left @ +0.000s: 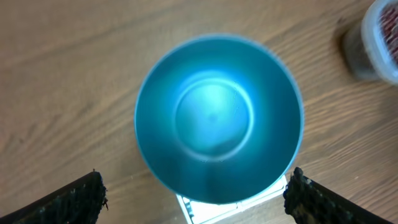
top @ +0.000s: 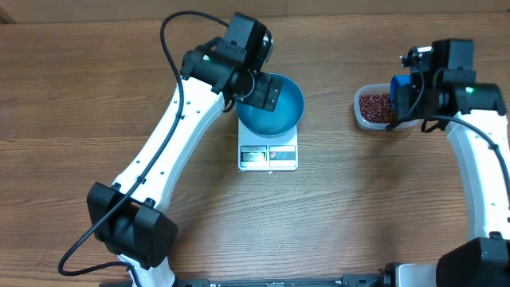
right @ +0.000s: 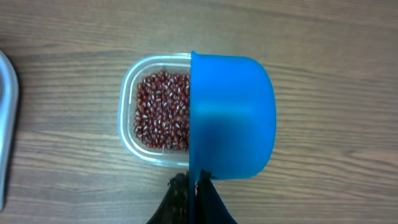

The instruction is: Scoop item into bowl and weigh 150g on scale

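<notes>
Left gripper (top: 261, 92): the jaws are being held wide apart with nothing between them.
Bowl (left: 214, 112): it is being carried by the scale (top: 268, 155), directly beneath the left gripper. Its inside is being shown bare, with no beans in it.
Right gripper (right: 191, 198): the jaws are being held together, clamped on the near end of the scoop (right: 230, 118).
Scoop: it is being held on its side just ahead of the right gripper. Whether anything is inside cannot be told.
Beans (right: 163, 111): they are being kept in a clear tub (right: 127, 93) below the right gripper, ahead and to the left of its fingertips, partly covered by the scoop.
Handling, beans: they are being judged tiny, hard, smooth and loose, so rolling and scattering are likely. No pinch grip is being advised; they should be lifted only in the scoop, kept level.
Handling, bowl: it is being judged light, stiff and slick, and likely to slide on the scale if nudged. If steadying is needed, the rim is the place.
Hold point: the scoop is being gripped by its handle, right next to the cup, which looks sound.
</notes>
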